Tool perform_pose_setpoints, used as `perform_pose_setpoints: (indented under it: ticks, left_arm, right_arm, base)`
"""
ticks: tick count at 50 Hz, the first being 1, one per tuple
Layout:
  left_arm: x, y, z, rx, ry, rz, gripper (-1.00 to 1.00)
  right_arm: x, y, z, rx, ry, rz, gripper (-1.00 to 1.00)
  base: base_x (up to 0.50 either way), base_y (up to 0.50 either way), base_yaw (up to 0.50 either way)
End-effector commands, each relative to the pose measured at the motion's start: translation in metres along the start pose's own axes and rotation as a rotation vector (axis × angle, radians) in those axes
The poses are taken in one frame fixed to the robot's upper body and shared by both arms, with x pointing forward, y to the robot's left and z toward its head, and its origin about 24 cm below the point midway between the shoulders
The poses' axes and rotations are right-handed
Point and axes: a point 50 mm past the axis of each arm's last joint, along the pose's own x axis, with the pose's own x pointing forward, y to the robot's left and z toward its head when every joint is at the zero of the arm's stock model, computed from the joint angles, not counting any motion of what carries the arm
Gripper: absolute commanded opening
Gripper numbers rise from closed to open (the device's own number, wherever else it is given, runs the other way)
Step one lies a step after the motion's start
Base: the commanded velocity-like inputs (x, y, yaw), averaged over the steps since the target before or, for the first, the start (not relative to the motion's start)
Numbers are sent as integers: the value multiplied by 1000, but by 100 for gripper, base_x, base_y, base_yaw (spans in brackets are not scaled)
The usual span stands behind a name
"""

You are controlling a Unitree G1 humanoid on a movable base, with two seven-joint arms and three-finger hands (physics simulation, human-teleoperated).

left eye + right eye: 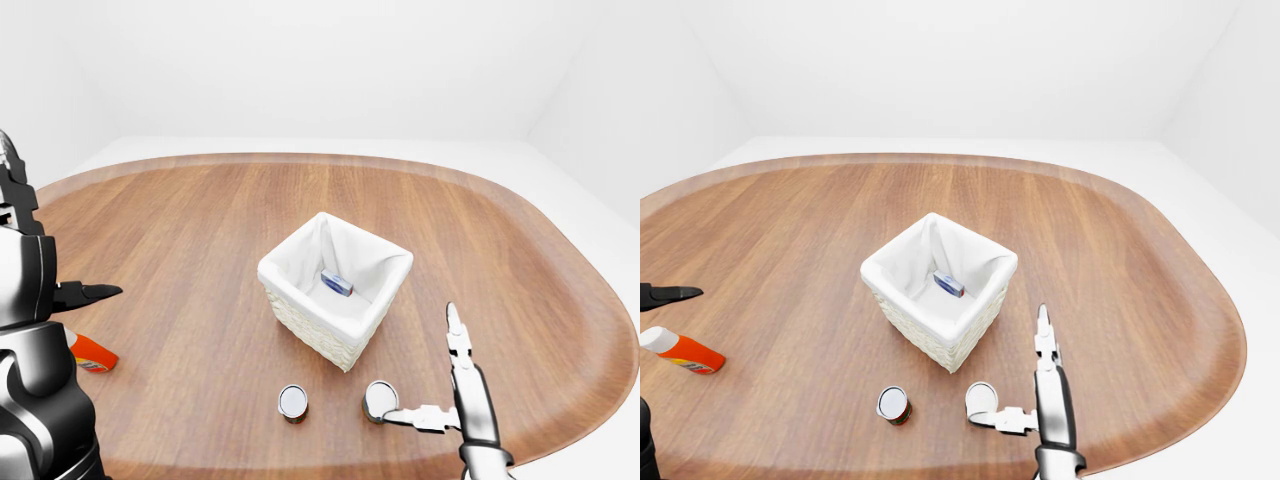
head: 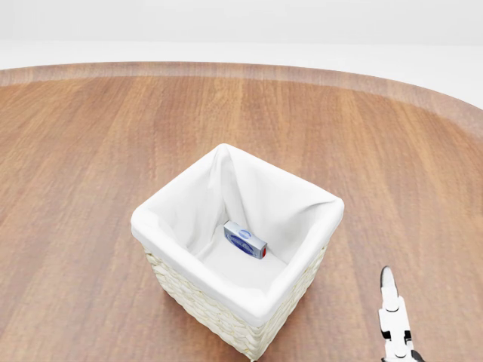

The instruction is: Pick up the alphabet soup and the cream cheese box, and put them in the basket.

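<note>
At the far left of the left-eye view my left hand is raised beside my dark arm, one black finger pointing toward the middle of the frame; I can't tell how far it is open, and I see nothing in it. Just below it, at the left edge of the wooden table, an orange bottle with a white cap lies on its side. Moving right, near the bottom centre of the frame, a small can stands upright on the wood, red showing on its side in the right-eye view, well apart from either hand. Above it, in the middle of the table, sits the woven basket with its white cloth lining, and the cream cheese box lies inside on the bottom, blue and white, tilted across the floor of the liner. To the lower right of the basket a second can, the alphabet soup as far as I can judge, rests on the table. My right hand is spread open around it, one finger stretched straight up the frame and a shorter one reaching left to the can's side; whether that tip touches I can't tell. It grips nothing.
</note>
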Motion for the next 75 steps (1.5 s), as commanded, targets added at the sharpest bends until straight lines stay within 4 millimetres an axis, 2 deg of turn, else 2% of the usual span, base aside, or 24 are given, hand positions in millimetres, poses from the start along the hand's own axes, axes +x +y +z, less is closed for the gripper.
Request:
perform_pose_setpoints:
  ticks: [1, 5, 12, 32, 49, 55, 63, 69, 75]
  left_arm:
    - [0, 0, 0, 6, 1, -4, 100]
    - [0, 1, 0, 8, -2, -6, 100]
    - [0, -5, -1, 2, 8, -11, 100]
    - [0, -1, 0, 21, -1, -17, 100]
    - [1, -2, 0, 22, -1, -21, 100]
    - [1, -3, 0, 21, 2, -20, 100]
    - [1, -5, -1, 23, 7, -21, 100]
    - [1, -4, -1, 24, 4, -24, 100]
    - [1, -3, 0, 27, 0, -24, 100]
  right_arm:
    - [-7, 6, -6, -32, 27, 58, 100]
    - [-4, 5, -6, -37, 20, 48, 100]
    - [-5, 11, -19, -62, 65, 80, 100]
    - [-4, 19, -36, -120, 113, 105, 100]
    - [-8, 34, -55, -155, 178, 143, 100]
    - [-3, 35, -57, -150, 183, 136, 100]
    - [2, 41, -74, -161, 246, 135, 100]
    - [6, 44, -76, -155, 254, 135, 100]
    - [7, 50, -86, -176, 293, 140, 100]
  base:
    - [0, 0, 0]
    - [0, 0, 0]
    - [0, 0, 0]
    - [0, 0, 0]
    - [0, 0, 0]
    - [0, 0, 0]
    - [0, 0, 0]
    - [0, 0, 0]
    - [0, 0, 0]
